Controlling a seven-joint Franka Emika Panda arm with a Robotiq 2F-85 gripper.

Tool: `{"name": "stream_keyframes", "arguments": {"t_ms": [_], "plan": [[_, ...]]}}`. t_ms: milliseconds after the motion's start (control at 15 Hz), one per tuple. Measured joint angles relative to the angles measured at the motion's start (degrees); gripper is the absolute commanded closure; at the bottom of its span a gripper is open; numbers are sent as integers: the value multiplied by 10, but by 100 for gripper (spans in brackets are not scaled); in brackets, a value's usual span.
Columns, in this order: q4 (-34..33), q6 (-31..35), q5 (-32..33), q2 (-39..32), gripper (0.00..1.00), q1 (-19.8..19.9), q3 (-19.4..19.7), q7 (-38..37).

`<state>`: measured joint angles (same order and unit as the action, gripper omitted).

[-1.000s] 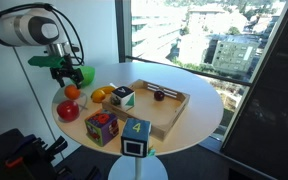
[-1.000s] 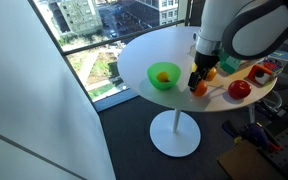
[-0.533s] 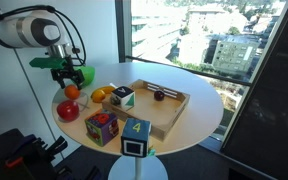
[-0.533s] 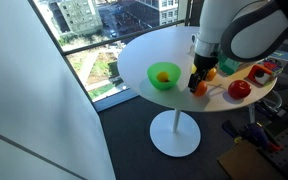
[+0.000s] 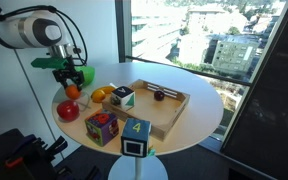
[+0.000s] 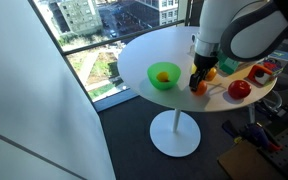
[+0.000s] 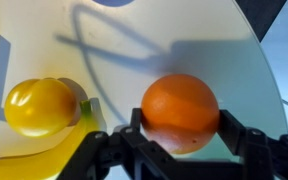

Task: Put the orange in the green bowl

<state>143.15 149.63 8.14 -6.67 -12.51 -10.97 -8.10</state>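
**Grasp at the counter's rim.** The gripper (image 6: 197,82) stands just beside the green bowl (image 6: 164,77), outside its wall. It points down at the round white counter (image 6: 154,45).

In the wrist view the two dark fingers (image 7: 132,135) are clenched on the orange (image 7: 181,110), one pressed against each flank. The fruit fills the gap between them.

In an exterior view the orange (image 6: 198,88) is held low at the counter surface. It is near the green bowl but apart from it, and not inside.

The green bowl itself sits upright on the counter and holds a small yellow-orange item (image 6: 163,76).

A larger red fruit (image 6: 239,89) lies farther from the green bowl, beyond the orange.

In an exterior view from the opposite side, the green bowl (image 5: 83,75) shows partly behind the gripper (image 5: 68,78), with the orange (image 5: 72,91) directly in front of it. The red fruit (image 5: 69,110) lies nearer the counter (image 5: 199,110) edge.

A wooden tray (image 5: 172,112) stands well apart from the green bowl, across the counter. Three picture blocks (image 5: 102,127) lie close to that tray.

The wrist view also shows a yellow fruit (image 7: 42,106) clear of the fingers. How it lies relative to the green bowl cannot be settled from that close, blurred view.
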Motion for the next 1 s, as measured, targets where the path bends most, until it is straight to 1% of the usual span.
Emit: {"name": "stream_keyframes", "arguments": {"t_ms": [333, 1000], "plan": [[0, -10, -4, 8, 49, 1, 2, -10], [-18, -84, -51, 68, 49, 5, 2, -11]]}}
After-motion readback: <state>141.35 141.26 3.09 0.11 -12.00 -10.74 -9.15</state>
